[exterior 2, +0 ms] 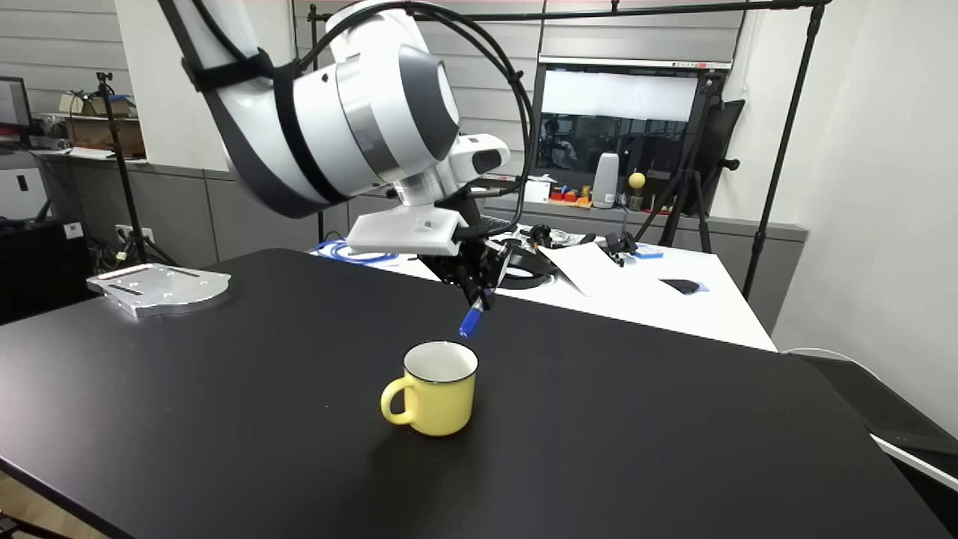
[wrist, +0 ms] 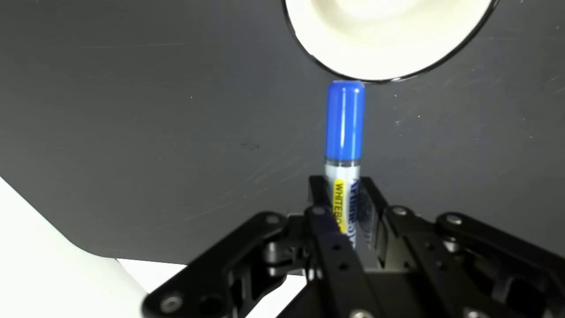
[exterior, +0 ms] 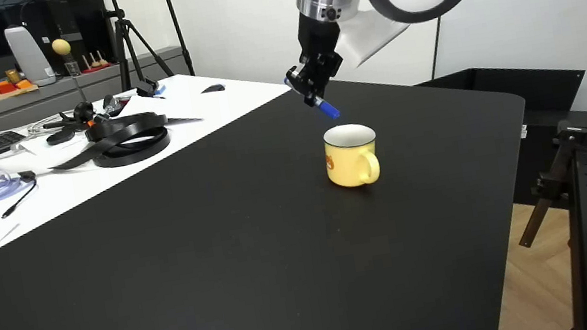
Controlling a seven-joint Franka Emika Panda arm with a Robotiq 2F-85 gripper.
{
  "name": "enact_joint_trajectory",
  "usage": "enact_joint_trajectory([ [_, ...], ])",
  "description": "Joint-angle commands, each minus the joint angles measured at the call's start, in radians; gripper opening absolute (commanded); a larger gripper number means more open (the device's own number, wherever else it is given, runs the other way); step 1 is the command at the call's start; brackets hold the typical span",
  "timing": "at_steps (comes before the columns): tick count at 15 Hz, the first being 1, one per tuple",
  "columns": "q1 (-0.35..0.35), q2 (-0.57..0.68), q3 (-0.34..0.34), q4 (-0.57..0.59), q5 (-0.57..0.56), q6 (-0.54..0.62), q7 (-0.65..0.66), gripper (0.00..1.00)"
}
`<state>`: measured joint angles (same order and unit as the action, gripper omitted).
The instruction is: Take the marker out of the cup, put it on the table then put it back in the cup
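Marker (wrist: 343,161), tilted with its blue cap (wrist: 345,119) lowermost, is clasped between the jaws above the table (exterior 2: 636,434), near the upright yellow cup (exterior 2: 441,400).

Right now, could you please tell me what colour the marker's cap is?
The marker's cap is bright blue, showing best in the wrist view.

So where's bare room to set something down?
In an exterior view, black tabletop lies bare right of the yellow mug, and between mug and silvery plate. Crowded: by the mug, where the end effector grips the whiteboard marker, and on the cluttered white table.
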<state>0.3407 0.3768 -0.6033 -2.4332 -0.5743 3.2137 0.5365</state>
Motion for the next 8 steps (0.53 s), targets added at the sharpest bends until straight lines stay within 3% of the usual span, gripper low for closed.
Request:
enact_joint_trajectory([
  [1,0.129,0.033,-0.1,-0.054,0.002,0.057,0.047,0.05],
  [8,0.333,0.09,-0.25,-0.143,0.051,0.103,0.045,0.05],
])
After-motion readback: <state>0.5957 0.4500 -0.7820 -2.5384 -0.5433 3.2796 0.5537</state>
